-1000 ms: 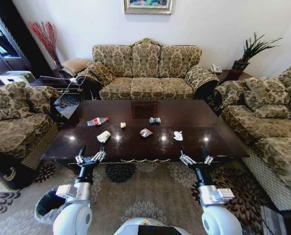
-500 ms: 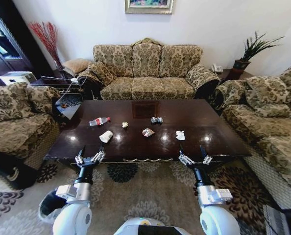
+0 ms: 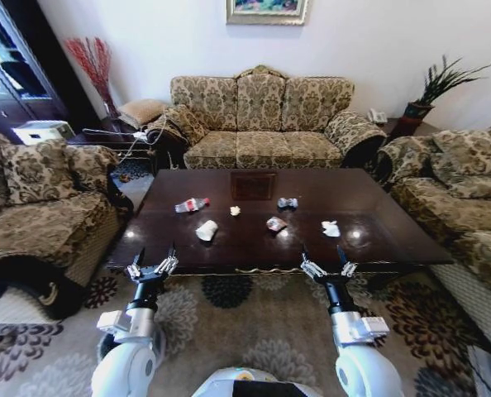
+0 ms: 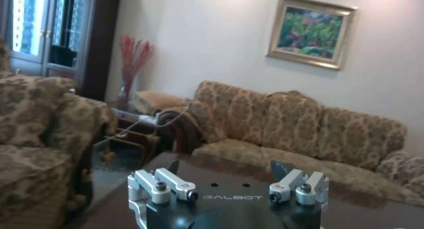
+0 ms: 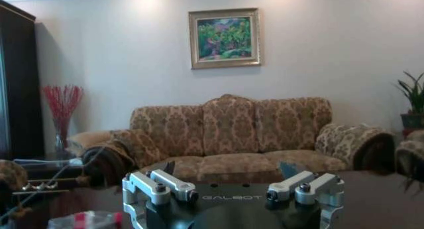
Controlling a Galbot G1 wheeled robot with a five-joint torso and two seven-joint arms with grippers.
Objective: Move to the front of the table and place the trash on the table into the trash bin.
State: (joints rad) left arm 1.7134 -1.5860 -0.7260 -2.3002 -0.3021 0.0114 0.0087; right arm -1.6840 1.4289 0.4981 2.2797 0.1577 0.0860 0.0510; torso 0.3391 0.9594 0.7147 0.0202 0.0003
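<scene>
Bright room light glares off the table (image 3: 378, 223); wrist views look soft, perhaps slightly blurred.

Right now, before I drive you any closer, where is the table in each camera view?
Head view: the table spans the middle, ahead of both arms.
Left wrist view: the dark surface just beyond the left gripper, in front of the sofa.
Right wrist view: the dark surface just beyond the right gripper.
Shared landmark: the framed painting on the wall above the sofa.
</scene>
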